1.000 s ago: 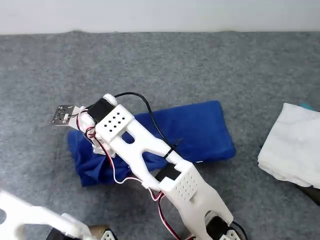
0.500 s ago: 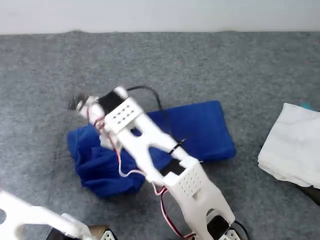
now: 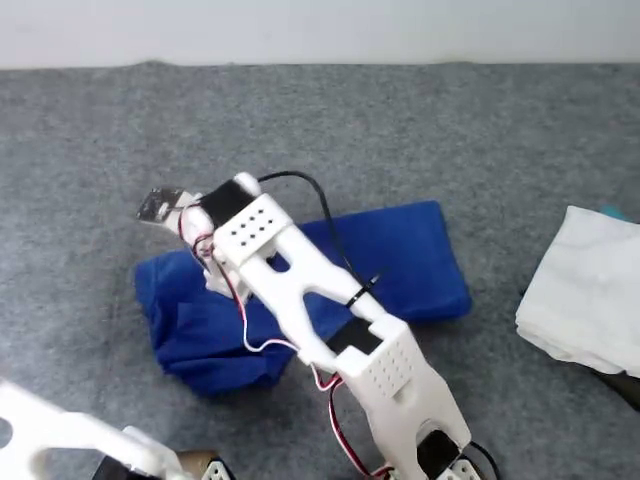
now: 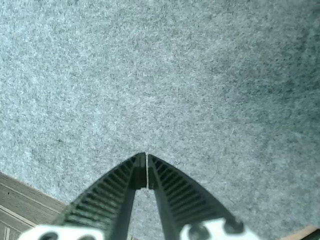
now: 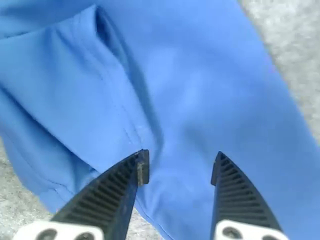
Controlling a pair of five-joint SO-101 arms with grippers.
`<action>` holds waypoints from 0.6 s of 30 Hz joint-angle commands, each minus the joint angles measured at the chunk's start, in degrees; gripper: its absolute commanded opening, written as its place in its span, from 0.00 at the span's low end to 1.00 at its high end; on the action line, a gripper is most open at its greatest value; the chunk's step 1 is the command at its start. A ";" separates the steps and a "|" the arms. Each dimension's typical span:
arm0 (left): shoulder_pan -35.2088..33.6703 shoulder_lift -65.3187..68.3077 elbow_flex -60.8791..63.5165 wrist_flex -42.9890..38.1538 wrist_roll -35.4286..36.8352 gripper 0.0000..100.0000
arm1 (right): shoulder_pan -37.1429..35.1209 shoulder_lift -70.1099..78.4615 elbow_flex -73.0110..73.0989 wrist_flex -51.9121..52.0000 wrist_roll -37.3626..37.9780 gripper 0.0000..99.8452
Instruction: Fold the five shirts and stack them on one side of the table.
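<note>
Folding step: prob. sorting the rumpled end of the blue shirt point(image 3: 400, 260) w/ the right hand point(image 5: 179, 162) before the next fold (my guess).
Shirt loc: mid worktop point(image 3: 300, 130), lying lengthwise across it. The end under the right arm point(image 3: 330, 330) is lumpy; the other end is flat w/ a clean edge.
Doing it well: pinch near the hem and take only the layer(s) meant to go over. Lift low, carry toward the flat end, line up the edges. Don't drag, or the whole shirt may slide.
Risk: the stitched seam by one finger could let the pinch catch extra layers, giving a crooked fold.
Right hand: fingers spread apart, nothing held, poised close over the blue cloth.
Right arm pose: reaches diagonally from the near edge over the shirt, wrist above the rumpled end, tilted down.
Left hand point(image 4: 147, 165): tips pressed together, holding nothing, over bare grey worktop near its edge.
Left arm point(image 3: 60, 430): low at the near corner, apart from the shirt.
Stack: white folded pile point(image 3: 580, 300) on the right arm's side, well apart from the blue shirt. Prob. the drop spot.
</note>
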 commanded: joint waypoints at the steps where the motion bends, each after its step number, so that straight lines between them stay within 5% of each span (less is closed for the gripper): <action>1: 0.35 -1.85 -0.40 -0.88 -0.09 0.02 | -1.10 1.63 -2.73 0.04 -0.18 0.21; 15: 0.09 -1.85 -0.40 -0.79 -0.09 0.02 | -7.96 9.98 -2.73 2.59 -0.18 0.21; 18: 0.00 -1.85 -0.40 -0.79 -0.09 0.02 | -7.96 10.33 -2.73 2.59 -0.09 0.12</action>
